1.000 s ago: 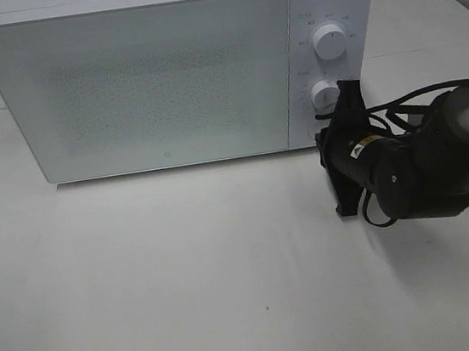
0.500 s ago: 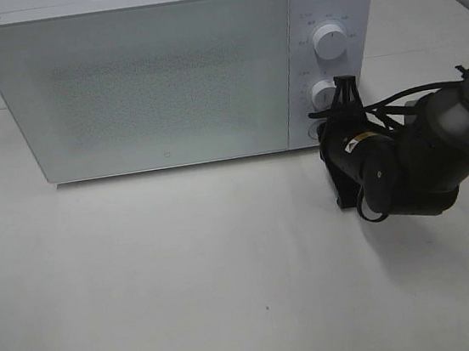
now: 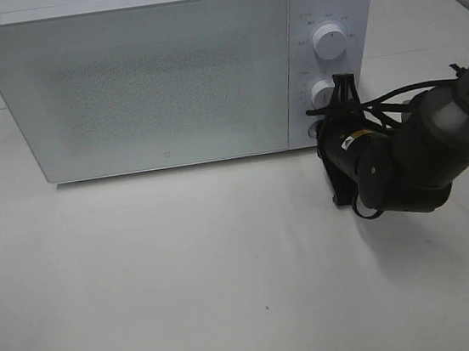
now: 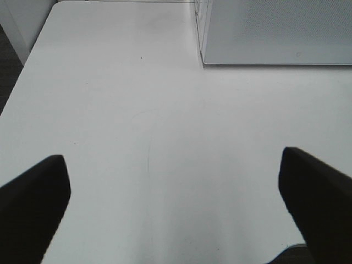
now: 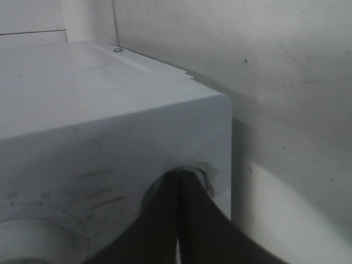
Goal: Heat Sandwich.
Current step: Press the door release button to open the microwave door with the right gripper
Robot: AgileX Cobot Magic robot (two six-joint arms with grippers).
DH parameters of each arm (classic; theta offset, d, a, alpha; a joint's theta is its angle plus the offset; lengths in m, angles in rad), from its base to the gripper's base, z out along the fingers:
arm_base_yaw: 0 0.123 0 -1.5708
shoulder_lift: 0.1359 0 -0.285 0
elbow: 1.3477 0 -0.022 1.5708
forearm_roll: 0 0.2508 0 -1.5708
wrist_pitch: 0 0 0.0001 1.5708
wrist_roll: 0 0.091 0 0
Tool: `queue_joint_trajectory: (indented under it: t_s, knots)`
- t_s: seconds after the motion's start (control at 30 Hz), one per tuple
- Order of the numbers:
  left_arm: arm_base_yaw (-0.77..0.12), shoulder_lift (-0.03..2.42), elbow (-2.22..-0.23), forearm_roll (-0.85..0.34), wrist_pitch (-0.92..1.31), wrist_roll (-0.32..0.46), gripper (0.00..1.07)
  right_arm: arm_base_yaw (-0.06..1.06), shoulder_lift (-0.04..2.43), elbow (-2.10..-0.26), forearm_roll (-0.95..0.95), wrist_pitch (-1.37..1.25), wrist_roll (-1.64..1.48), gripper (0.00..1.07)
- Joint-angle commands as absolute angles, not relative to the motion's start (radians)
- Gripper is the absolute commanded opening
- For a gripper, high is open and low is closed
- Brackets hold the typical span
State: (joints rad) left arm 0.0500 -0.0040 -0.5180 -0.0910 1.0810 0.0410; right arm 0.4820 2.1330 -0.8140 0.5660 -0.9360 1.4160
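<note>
The right gripper is clenched with nothing between its dark fingers, whose tips come together at a round recess low on the control panel, close to the panel's outer corner; they appear to touch it, though the contact itself is hidden behind the fingers. The left gripper is spread wide and holds nothing, its two black fingers well apart over bare surface, with a corner of the oven in front of it. The white worktop fills most of the high view. On its far part stands a white microwave, front turned toward the camera, and its large frosted door is closed, so the inside cannot be made out. The sandwich shows in no view, and where it lies cannot be told. The right arm, black and bulky with looped cables, reaches in from the right edge toward the panel on the oven's right side. On that panel sit two white dials one above the other: the upper knob and, just beside the arm's front end, the lower knob.
</note>
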Motion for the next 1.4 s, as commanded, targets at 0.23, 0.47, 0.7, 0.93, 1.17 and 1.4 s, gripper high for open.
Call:
queue_joint_trajectory:
  t_s: [0.23, 0.47, 0.7, 0.93, 1.17, 1.4]
  knots:
    - [0.052, -0.021, -0.516, -0.09, 1.071, 0.038, 0.98, 0.476, 2.168, -0.919, 0.543, -1.158, 1.398, 0.0]
    - [0.052, -0.021, -0.516, -0.09, 1.071, 0.038, 0.98, 0.476, 2.187, -0.946, 0.545, -1.2, 1.373, 0.0]
    - [0.052, -0.021, -0.516, -0.09, 1.071, 0.038, 0.98, 0.476, 2.187, -0.946, 0.544, -1.15, 1.373, 0.0]
    - [0.052, -0.021, -0.516, -0.09, 1.071, 0.038, 0.98, 0.476, 2.187, -0.946, 0.542, -1.119, 1.373, 0.0]
    - [0.052, -0.021, -0.516, -0.09, 1.071, 0.038, 0.98, 0.476, 2.181, -0.943, 0.542, -1.062, 1.374, 0.0]
    - [0.052, -0.021, -0.516, -0.09, 1.071, 0.038, 0.98, 0.476, 2.134, -0.929, 0.542, -0.924, 1.373, 0.0]
